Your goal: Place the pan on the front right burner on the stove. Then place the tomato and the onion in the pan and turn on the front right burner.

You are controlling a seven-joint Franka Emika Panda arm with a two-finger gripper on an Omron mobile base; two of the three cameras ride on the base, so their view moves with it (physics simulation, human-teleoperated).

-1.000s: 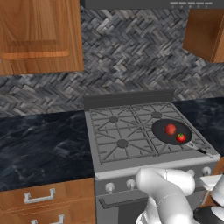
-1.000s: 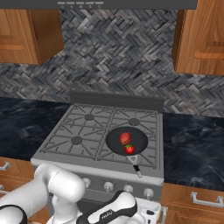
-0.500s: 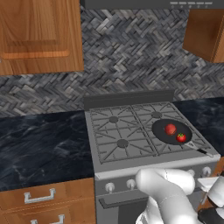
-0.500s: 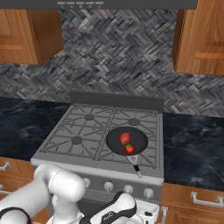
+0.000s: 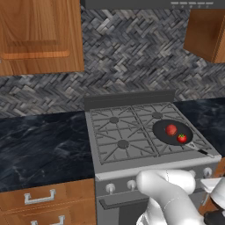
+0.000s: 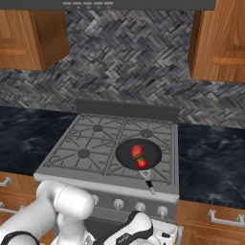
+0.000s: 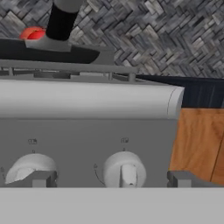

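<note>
My left base camera looks forward and down from behind my arm, catching the stove [image 5: 132, 132] from its left, the pan [image 5: 172, 131] at the right side. My right base camera takes the same stove [image 6: 110, 148] and pan [image 6: 139, 154] from the other side, a similar way back. My hand camera sits low and close, facing the stove front, level with a knob [image 7: 124, 169], the pan [image 7: 57, 50] seen edge-on above

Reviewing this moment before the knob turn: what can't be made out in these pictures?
- Gripper in the hand view: its body is cut off by the bottom edge.
- Front right burner: pan covers its cap in both base views.
- Knob markings: too blurred to read.
</note>
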